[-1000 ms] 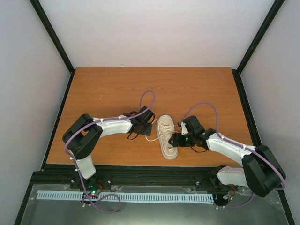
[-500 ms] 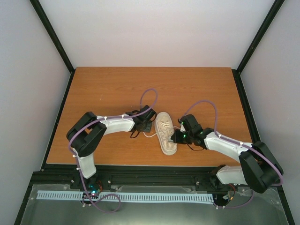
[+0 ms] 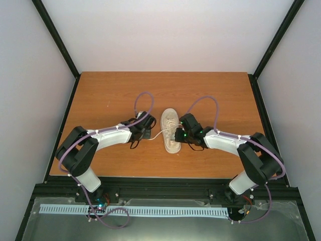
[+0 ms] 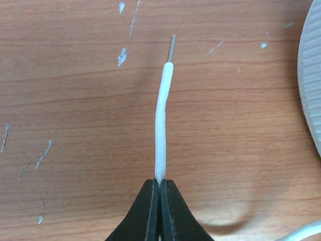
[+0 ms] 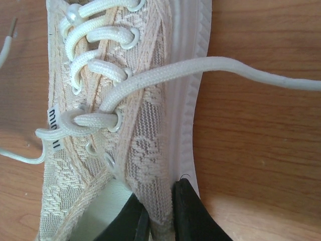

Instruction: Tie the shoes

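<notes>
Shoe (image 3: 170, 131) sat untied mid-worktop (image 3: 110, 95), nearer the near edge. Right fingers (image 5: 188, 213) pinched its collar wall, likely to anchor it. Left fingers (image 4: 148, 213) were pressed on one lace (image 4: 161, 115) near its tip, probably to route it. The other lace (image 5: 241, 68) lay loose.

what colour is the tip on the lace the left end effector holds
Dark grey tip on a white lace; the left wrist view shows it best.
</notes>
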`<state>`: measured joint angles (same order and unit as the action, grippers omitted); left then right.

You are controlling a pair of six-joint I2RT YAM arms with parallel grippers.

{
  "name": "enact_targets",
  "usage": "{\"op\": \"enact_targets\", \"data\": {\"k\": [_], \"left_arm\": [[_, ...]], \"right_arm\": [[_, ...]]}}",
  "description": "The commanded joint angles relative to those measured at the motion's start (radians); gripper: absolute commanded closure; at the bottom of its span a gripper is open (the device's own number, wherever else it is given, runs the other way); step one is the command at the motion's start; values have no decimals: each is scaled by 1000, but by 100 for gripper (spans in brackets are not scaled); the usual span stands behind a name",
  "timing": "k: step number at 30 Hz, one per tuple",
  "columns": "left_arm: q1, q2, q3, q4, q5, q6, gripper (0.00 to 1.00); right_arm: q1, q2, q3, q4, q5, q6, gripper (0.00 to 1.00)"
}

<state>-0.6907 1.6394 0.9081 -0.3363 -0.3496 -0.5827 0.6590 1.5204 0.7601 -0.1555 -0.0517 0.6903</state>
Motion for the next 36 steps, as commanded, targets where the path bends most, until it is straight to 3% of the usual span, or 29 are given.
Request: {"op": "enact_targets", "data": {"k": [1, 2, 5, 8, 10, 12, 16, 21, 28, 31, 36], "left_arm": [[3, 11, -26, 25, -38, -20, 97], [3, 13, -34, 34, -41, -16, 92], [3, -4, -59, 50, -62, -16, 63], [3, -50, -77, 41, -91, -10, 40], [3, -96, -94, 56, -82, 25, 28], [3, -146, -119, 109, -22, 89, 23], [3, -160, -147, 260, 224, 238, 22], [3, -67, -132, 388, 461, 328, 32], [3, 32, -92, 418, 505, 387, 47], [4, 50, -90, 431, 510, 387, 49], [3, 95, -67, 425, 504, 386, 61]], "right_arm": [[25, 44, 60, 75, 39, 34, 97], [25, 49, 61, 64, 43, 34, 95], [25, 26, 53, 26, 83, 17, 79], [25, -43, 30, -44, 180, -9, 58], [25, -108, 7, -97, 247, -26, 45], [24, -185, -17, -134, 296, -45, 35], [-12, -305, -58, -162, 294, -82, 21], [-163, -383, -109, -128, 121, -109, 19], [-363, -387, -185, -59, -114, -115, 19], [-390, -382, -197, -59, -126, -121, 19], [-412, -382, -217, -62, -110, -136, 19]]}}
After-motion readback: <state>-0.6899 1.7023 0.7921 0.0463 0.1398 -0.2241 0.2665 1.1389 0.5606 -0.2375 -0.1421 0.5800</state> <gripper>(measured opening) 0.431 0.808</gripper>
